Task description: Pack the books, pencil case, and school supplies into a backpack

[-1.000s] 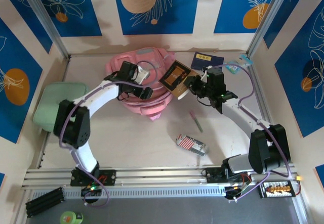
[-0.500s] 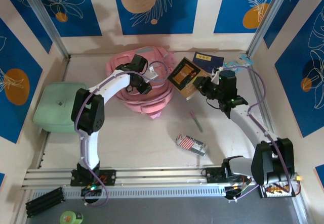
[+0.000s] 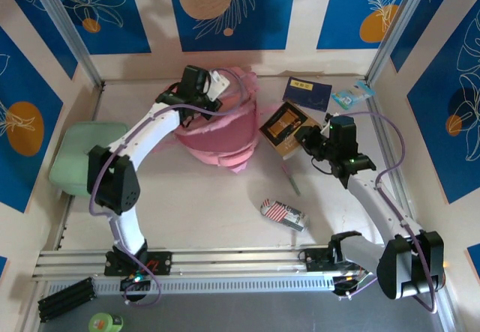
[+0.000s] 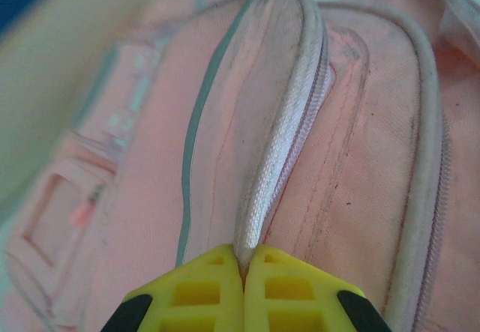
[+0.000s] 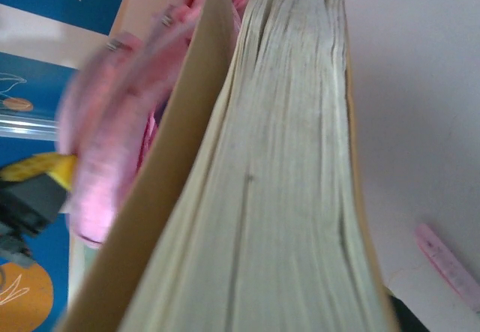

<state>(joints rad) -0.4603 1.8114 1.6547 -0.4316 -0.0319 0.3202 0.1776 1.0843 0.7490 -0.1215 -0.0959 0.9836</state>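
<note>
While the left fingers (image 4: 238, 283) are pressed together, they pinch a raised fold of pale zipper edging on the pink backpack (image 3: 217, 126), and the fabric is pulled up into a ridge between the yellow pads. Seen from above, the left arm reaches over the backpack's far side, where the bag stands bunched up near the back wall (image 3: 225, 61).

Just right of the backpack, the right fingers (image 3: 303, 140) are clamped on the tan-and-black notebook (image 3: 283, 128), which hangs tilted above the surface (image 3: 195, 204) with one corner turned toward the bag. In the right wrist view its page edges run up the frame, with pink fabric just beyond its cover.

Farther right of the backpack, by the back wall, a navy book (image 3: 307, 91) lies flat. A pink-and-green pen (image 3: 291, 180) lies on the near side of the notebook, and the striped pencil case (image 3: 283, 213) sits nearer the arm bases. A mint-green case (image 3: 84, 163) lies well to the backpack's left.
</note>
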